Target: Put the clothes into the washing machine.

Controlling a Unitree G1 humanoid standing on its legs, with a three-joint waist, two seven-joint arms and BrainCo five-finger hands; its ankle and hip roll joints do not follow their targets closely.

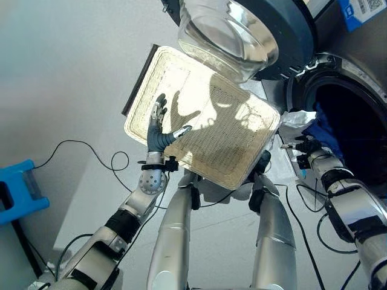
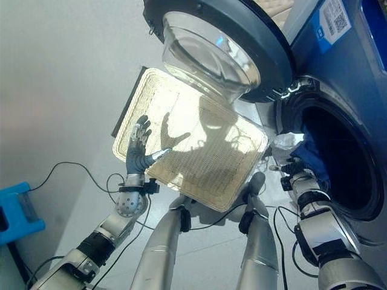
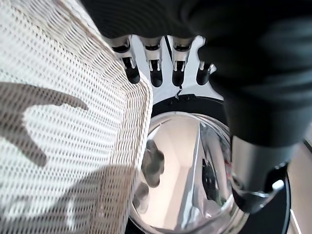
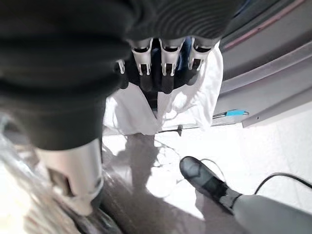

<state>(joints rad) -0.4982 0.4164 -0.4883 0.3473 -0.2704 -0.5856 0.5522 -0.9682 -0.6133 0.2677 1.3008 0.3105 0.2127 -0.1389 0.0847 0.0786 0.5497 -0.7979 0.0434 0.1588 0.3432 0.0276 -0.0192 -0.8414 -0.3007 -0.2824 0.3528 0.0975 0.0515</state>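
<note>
The washing machine [image 2: 338,151] stood on the robot's right with its round door [image 2: 217,48] swung open, and the dark drum opening [image 2: 338,163] was free to be reached. The clothes, a white garment [image 4: 146,114] and a blue garment [image 1: 323,134], were seen hanging over the lower lip of the opening, partly in and partly out. The right hand [image 1: 305,147] was held at this lip, against the clothes; in the right wrist view its fingers [image 4: 168,61] pointed toward the white cloth, but no cloth was pinched. The left hand [image 1: 158,130] was spread with straight fingers and was held over a woven basket [image 1: 236,151], which was tilted toward the machine and appeared emptied. The step in hand was judged to be the pushing of the hanging clothes fully into the drum. It would be done well if the cloth were pushed deep past the door seal, so that no corner was left over the lip. The basket should be kept steady and away from the door glass while this was done.
</note>
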